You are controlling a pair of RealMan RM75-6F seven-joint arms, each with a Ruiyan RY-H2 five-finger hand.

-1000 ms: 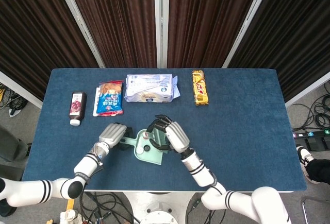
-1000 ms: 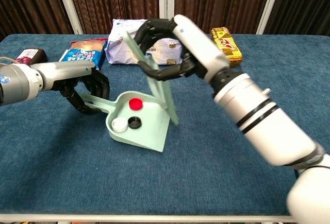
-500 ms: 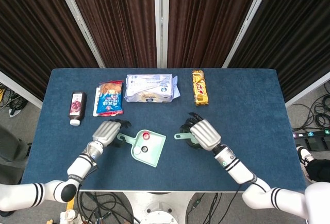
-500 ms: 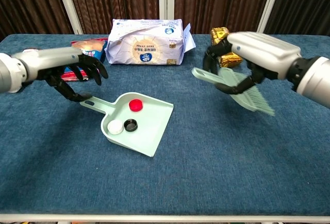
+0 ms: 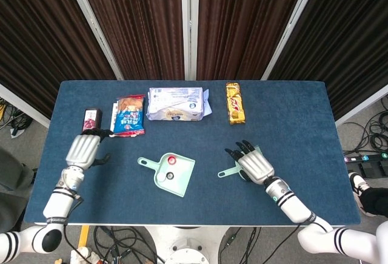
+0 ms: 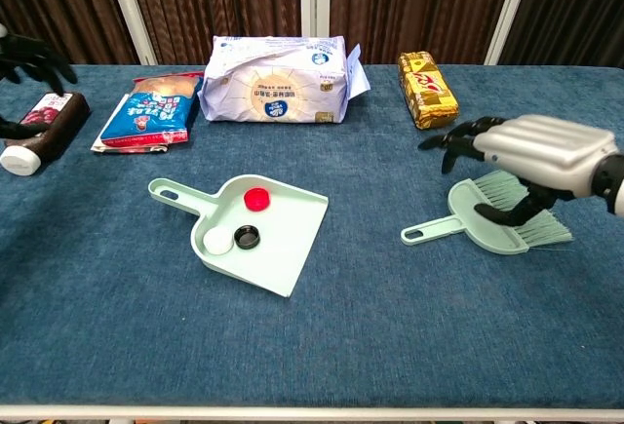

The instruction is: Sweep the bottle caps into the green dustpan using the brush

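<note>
The green dustpan (image 6: 278, 249) (image 5: 180, 181) lies flat at mid-table with its handle pointing left. Inside it sit a red cap (image 6: 256, 197), a white cap (image 6: 217, 240) and a black cap (image 6: 251, 237). The green brush (image 6: 466, 225) (image 5: 229, 172) lies on the cloth to the right of the pan. My right hand (image 6: 534, 154) (image 5: 253, 164) hovers over its bristle end with fingers spread and grips nothing. My left hand (image 5: 85, 150) (image 6: 27, 51) is far to the left near the dark bottle, fingers apart and empty.
Along the back edge lie a dark bottle (image 6: 44, 120), a blue snack bag (image 6: 146, 112), a white tissue pack (image 6: 278, 78) and a gold snack bar (image 6: 427, 88). Blue cloth (image 6: 322, 346) covers the table.
My right hand carried the brush from the dustpan to the right, laid it on the cloth and let go. My left hand released the dustpan handle and drew back to the left.
</note>
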